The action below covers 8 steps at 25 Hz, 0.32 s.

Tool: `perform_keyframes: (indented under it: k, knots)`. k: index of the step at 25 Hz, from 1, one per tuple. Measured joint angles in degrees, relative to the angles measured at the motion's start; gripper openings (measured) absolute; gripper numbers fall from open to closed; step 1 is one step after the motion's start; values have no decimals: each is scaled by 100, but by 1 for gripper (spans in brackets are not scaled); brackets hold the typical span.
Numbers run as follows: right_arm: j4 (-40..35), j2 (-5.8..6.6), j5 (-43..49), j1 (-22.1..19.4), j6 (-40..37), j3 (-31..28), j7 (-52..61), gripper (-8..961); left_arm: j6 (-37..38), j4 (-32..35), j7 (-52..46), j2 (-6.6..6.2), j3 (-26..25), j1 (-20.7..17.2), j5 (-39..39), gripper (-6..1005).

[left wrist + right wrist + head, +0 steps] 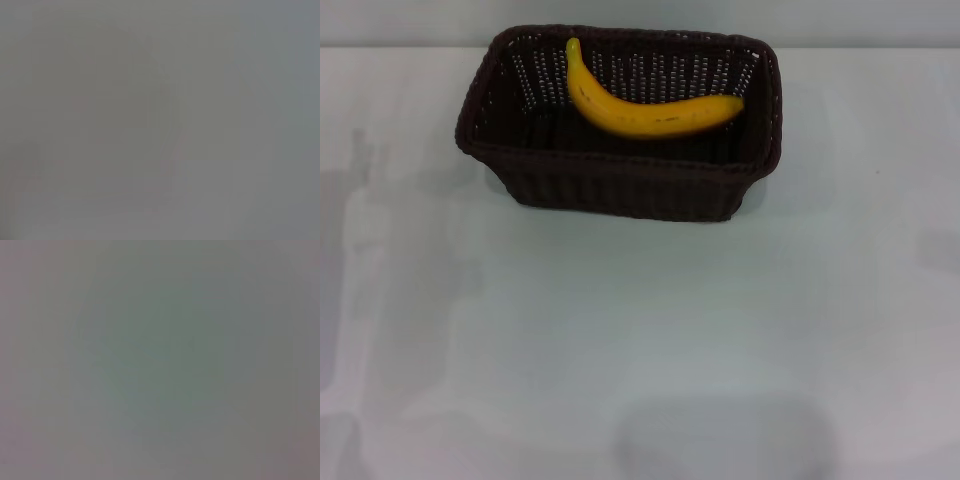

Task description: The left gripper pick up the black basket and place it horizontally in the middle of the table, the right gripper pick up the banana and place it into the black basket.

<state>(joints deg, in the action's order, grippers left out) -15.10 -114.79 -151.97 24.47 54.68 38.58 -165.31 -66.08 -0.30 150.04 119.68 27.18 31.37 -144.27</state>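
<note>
We read the banana as lying inside the black basket, which sits long side across on the table, toward the far edge near centre, so both placements look done. Neither the left gripper nor the right gripper shows in any view, and both wrist views show only blank grey, so we can't tell their state. Main risk: the basket looks set further back than mid-table, so a placement check could fail.
</note>
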Motion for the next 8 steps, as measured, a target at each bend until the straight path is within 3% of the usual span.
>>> perform_keyframes:
  k: [8]
  knots:
    - [12,-25,1,-19,1,-4,0,872,-25,46,-14,-15,-19,-47,-22,872]
